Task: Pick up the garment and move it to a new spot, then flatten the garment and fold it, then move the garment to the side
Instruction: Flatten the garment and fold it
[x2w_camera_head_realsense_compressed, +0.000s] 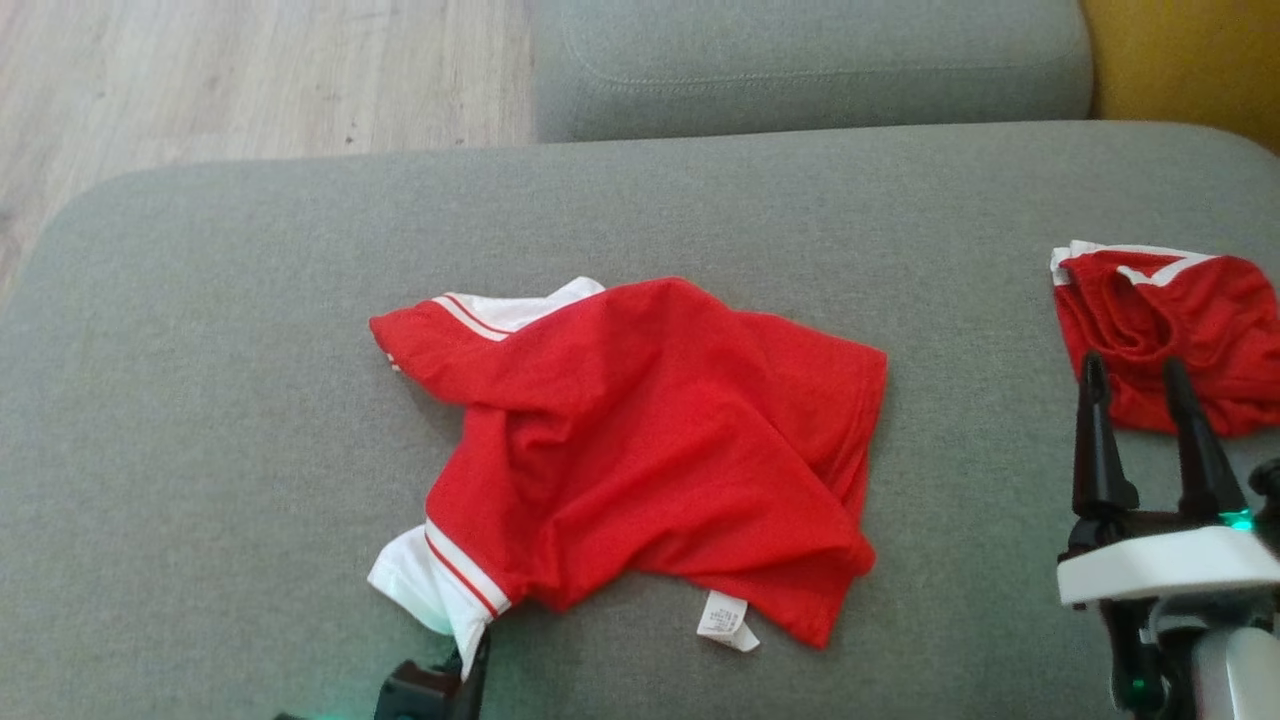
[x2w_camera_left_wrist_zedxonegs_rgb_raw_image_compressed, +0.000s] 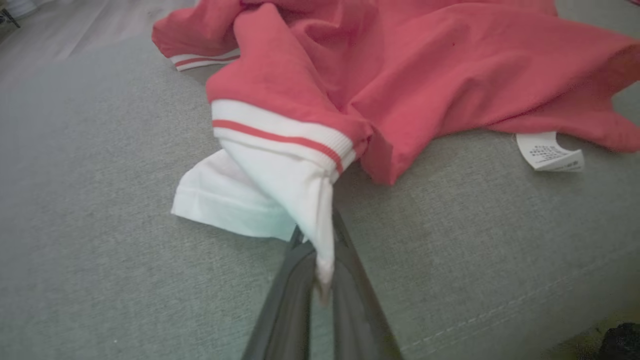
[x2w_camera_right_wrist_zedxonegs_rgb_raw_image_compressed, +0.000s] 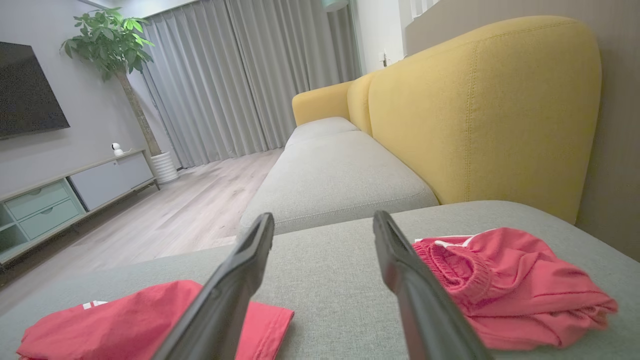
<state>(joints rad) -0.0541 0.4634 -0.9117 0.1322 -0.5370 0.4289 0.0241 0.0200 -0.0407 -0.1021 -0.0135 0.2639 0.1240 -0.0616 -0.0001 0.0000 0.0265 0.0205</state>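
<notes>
Slippage is the chief risk here. The left pincer (x2w_camera_left_wrist_zedxonegs_rgb_raw_image_compressed: 316, 240) is pressed together on only the thin edge of the white sleeve (x2w_camera_left_wrist_zedxonegs_rgb_raw_image_compressed: 270, 190), with cloth caught right at its tips. A quick lift or a drag across the grey cushion (x2w_camera_left_wrist_zedxonegs_rgb_raw_image_compressed: 100, 225) could, I judge, pull that hem free. A hold on one corner would probably also leave the garment (x2w_camera_head_realsense_compressed: 650, 440) hanging in a twisted rope rather than opening out, which would make the flattening harder.

Just beyond the tips the sleeve lifts off the cushion into a white cuff band with one red stripe, then into red fabric. Past that, ahead of the pincer and to its right, the shirt's body lies crumpled on the cushion. It looks soft and thin, with deep creases running through it. A small white care label (x2w_camera_head_realsense_compressed: 725, 620) pokes out from its near edge, to the right of the grip. Farther off, the second sleeve (x2w_camera_head_realsense_compressed: 470, 320) shows the same striped band.

The right pincer (x2w_camera_head_realsense_compressed: 1135, 365) hovers well apart from the shirt, fingers spread with nothing between them. Just past its tips sits a second red garment (x2w_camera_head_realsense_compressed: 1190, 320), bunched up. A careless reach by that arm could snag this one instead. Beyond it rises the yellow backrest (x2w_camera_right_wrist_zedxonegs_rgb_raw_image_compressed: 480, 110).
</notes>
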